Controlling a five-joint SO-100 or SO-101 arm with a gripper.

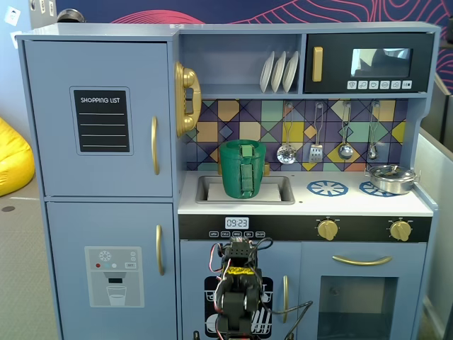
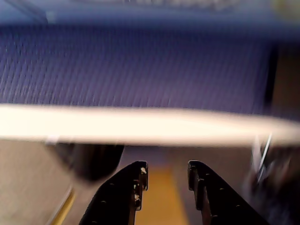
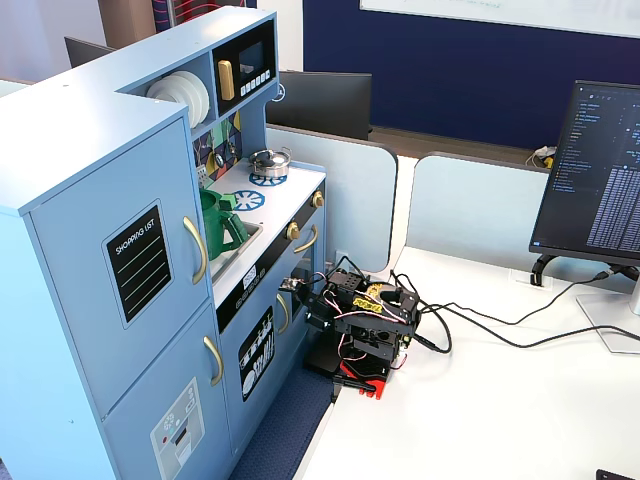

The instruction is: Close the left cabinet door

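Note:
The left cabinet door (image 1: 99, 117) is light blue with a black "SHOPPING LIST" panel and a curved gold handle (image 1: 154, 145). It lies flush with the cabinet front in both fixed views (image 3: 120, 250). My arm (image 1: 237, 283) sits folded low in front of the kitchen's lower middle door, well below and to the right of the cabinet door. My gripper (image 2: 166, 164) is open with nothing between the black fingers. It points at the kitchen front (image 3: 293, 290). The wrist view is blurred.
A blue door with a dispenser graphic (image 1: 113, 273) sits below the cabinet door. A green pitcher (image 1: 243, 168) stands in the sink, and a steel pot (image 1: 391, 177) on the stove. Cables (image 3: 480, 330) and a monitor (image 3: 600, 170) are on the white desk.

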